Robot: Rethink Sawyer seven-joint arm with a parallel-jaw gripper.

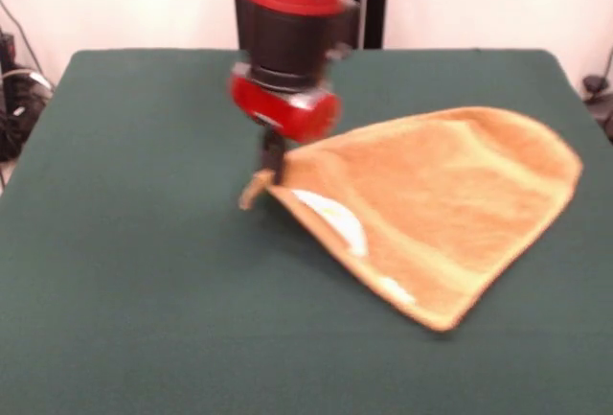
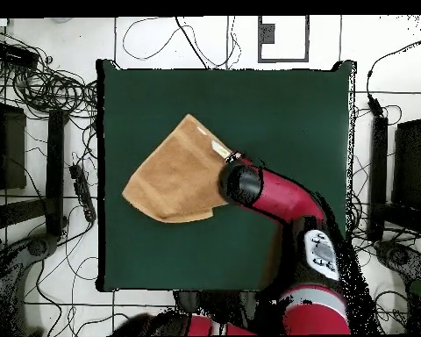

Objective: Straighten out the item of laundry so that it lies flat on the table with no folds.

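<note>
Could go wrong in a few ways. Might lose the corner if pulled too fast, because only a tiny bit of cloth seems to be held. Might drag the whole towel (image 1: 441, 204) across the table (image 1: 134, 271) instead of spreading it, since nothing holds the far side down. Might leave a new fold if let go while the corner is up in the air. Might also flip the edge over again if lowered in the wrong spot.

In the front view, gripper (image 1: 267, 173) down low near the middle of the table, right at the left corner of the towel. Appears to be pinching that corner, with the cloth pulled to a point there and a small tan bit poking out to the left. Hard to see the tips clearly, so only a best guess.

Towel spread out to the right of the gripper, on the right half of the table, in a fan shape, not square. White label (image 1: 330, 219) showing just beside the held corner, along the near edge. Edge there looks turned over. Not flat yet.

From above, towel (image 2: 174, 180) left of the middle, with the arm (image 2: 275, 197) over its right side.
</note>
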